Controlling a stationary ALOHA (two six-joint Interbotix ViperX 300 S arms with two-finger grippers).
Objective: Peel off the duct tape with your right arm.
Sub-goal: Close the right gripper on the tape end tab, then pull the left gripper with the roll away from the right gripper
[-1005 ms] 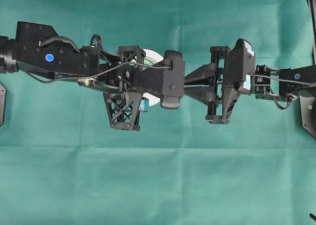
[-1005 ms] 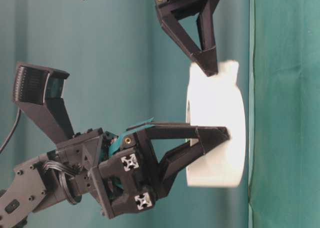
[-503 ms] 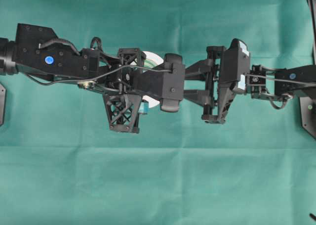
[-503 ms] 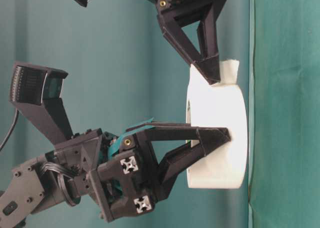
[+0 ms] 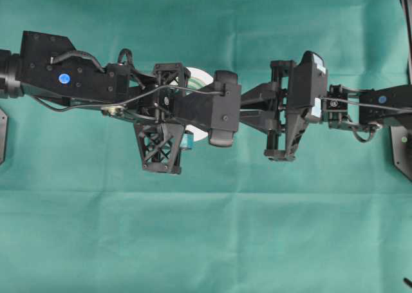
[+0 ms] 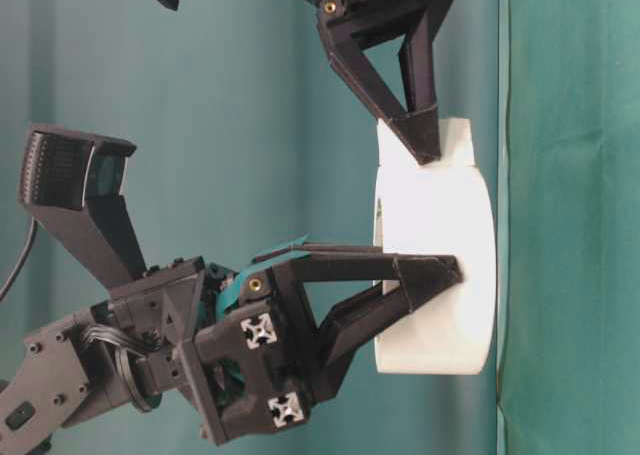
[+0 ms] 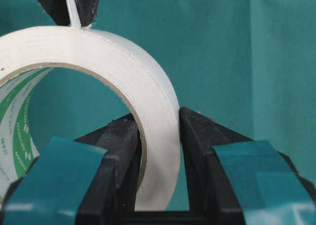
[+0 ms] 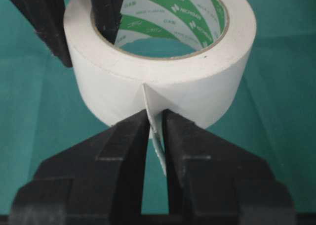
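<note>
The duct tape [image 8: 163,71] is held flat above the green tabletop [image 5: 206,241], core axis vertical. The left tool [image 7: 158,151] clamps the roll's wall, one finger inside the core. The right tool [image 8: 155,131], reaching level, pinches the loose strip end [image 8: 157,136], which points toward it.

the two black arms met end to end across the middle of the overhead view. the left arm [image 5: 64,77] reached in from the left edge, stretched out nearly level. the left gripper [image 7: 158,136] stood with one finger inside the roll's ring and the other outside, both pressed against its wall. the right arm [image 5: 380,106] came in from the right edge. the right gripper [image 8: 155,123] had its two long pointed fingers [image 8: 123,146] drawn together on the loose strip end, with only that thin strip between the tips. in the table-level view its tips [image 6: 420,140] rested against the roll's outer face.
</note>
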